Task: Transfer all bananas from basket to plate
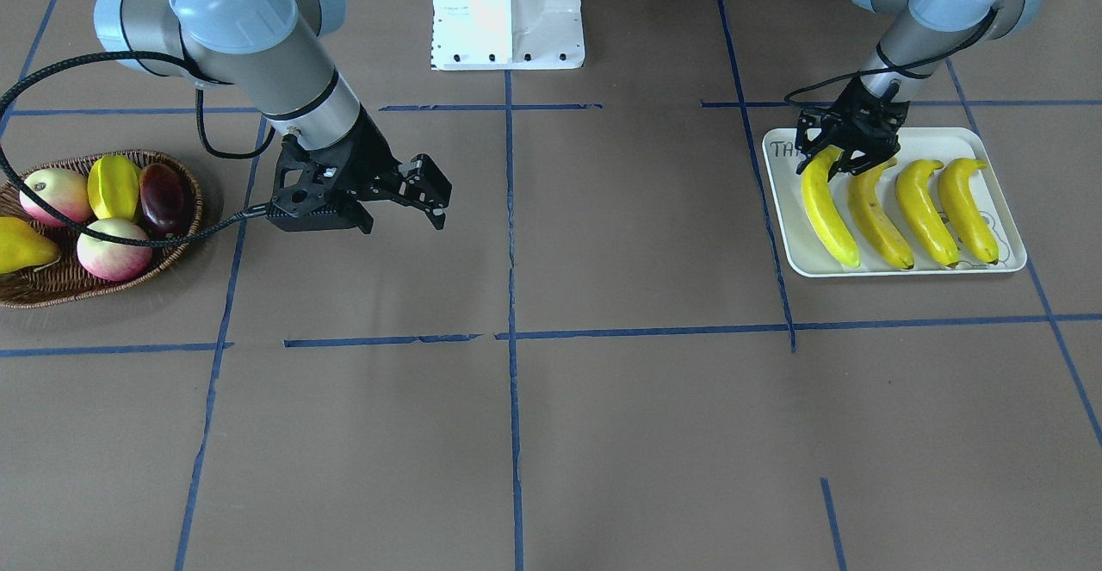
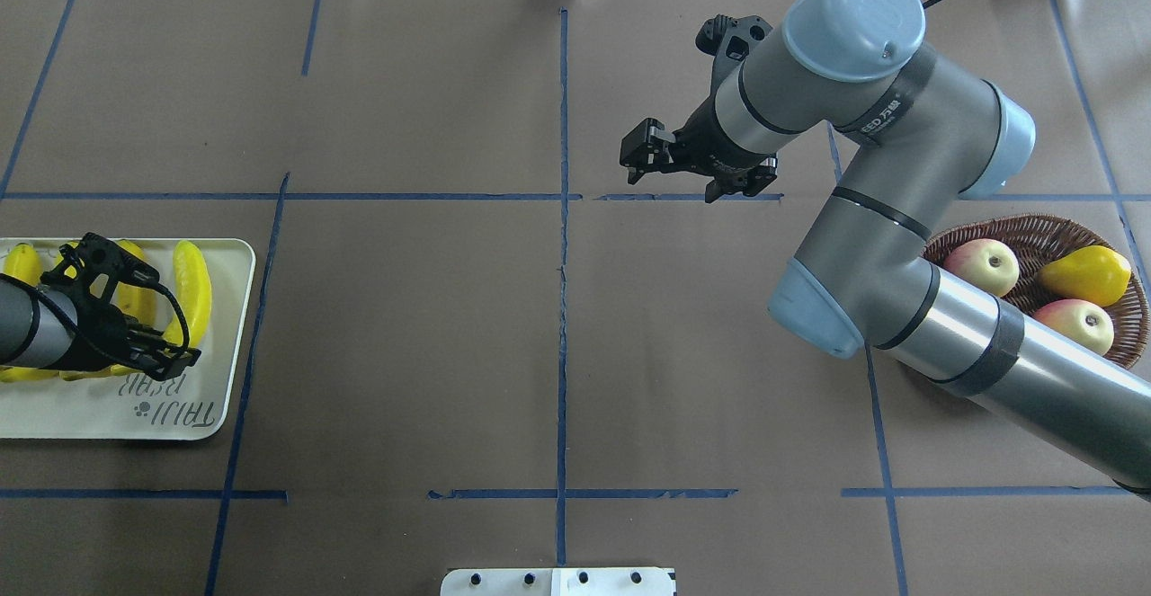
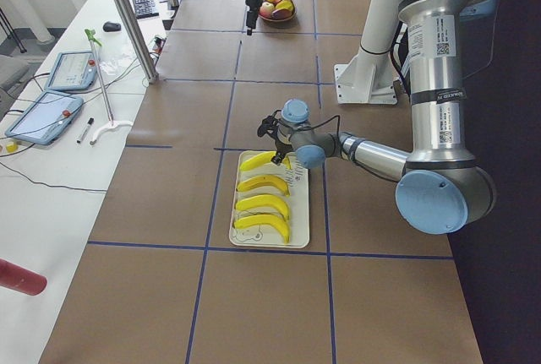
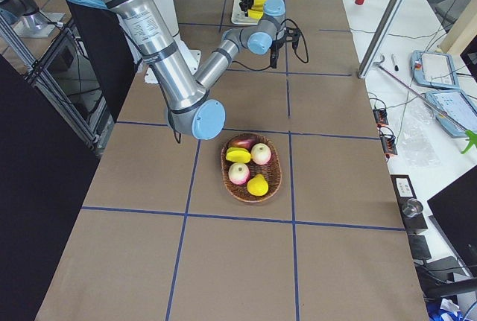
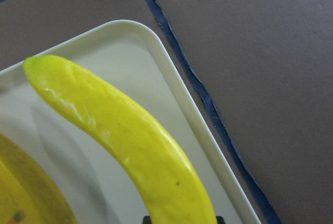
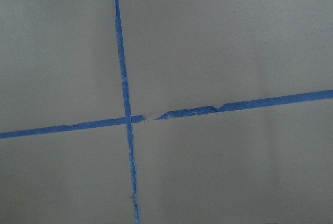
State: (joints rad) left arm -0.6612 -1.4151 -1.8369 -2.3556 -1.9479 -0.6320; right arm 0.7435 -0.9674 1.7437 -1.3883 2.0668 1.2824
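"Starting at the left edge of the frame, what sits there?"
"A shallow oval brown wicker basket, holding two pink apples, a ribbed yellow-green star fruit, a dark red fruit and a yellow pear."
"And left of centre?"
"My right gripper hangs over the brown paper table, jaws spread, grasping nothing."
"Upper right?"
"A flat white rounded-corner tray carries all four long curved bright-yellow bananas side by side. My left gripper is clenched on the upper end of the leftmost banana, beside the tray's left rim; in the wrist view the jaws press flush against both its sides."
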